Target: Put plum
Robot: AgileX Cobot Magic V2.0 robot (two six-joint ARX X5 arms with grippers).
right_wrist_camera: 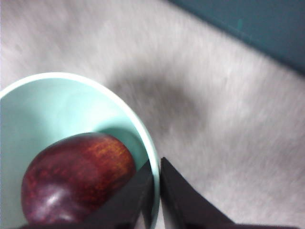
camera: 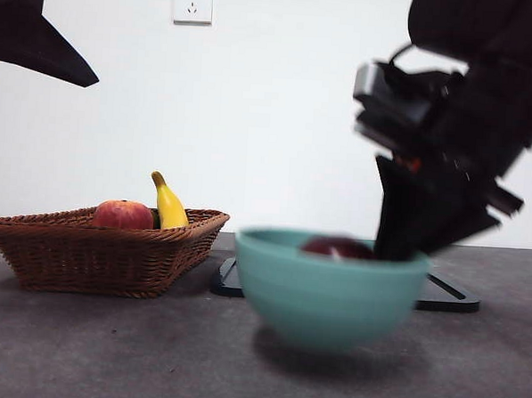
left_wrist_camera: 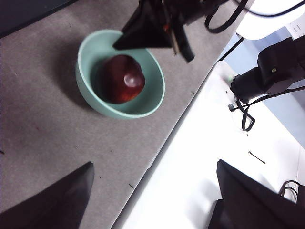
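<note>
So the plum (right_wrist_camera: 76, 183) was sitting inside the teal bowl (camera: 329, 291) — dark maroon, glossy, with a bright highlight on top, and nothing else in the bowl with it. In the front view only the top of it peeked over the rim.

The right gripper (right_wrist_camera: 156, 171) was right at the bowl's rim, around 3 o'clock from the plum in the front view. Its two black jaws were pressed together with just a sliver between them, straddling the rim edge, holding the bowl. The plum lay just beside the jaws; I couldn't tell if they touched.

The left gripper (left_wrist_camera: 152, 195) hung off to the side with its jaws spread wide apart and nothing between them — in the front view it was just a dark tip at about 10 o'clock.

Over at 9 o'clock from the bowl sat a wicker basket (camera: 102, 253) holding a red-orange apple (camera: 122, 215) and a yellow banana (camera: 169, 205), the banana poking up.
</note>
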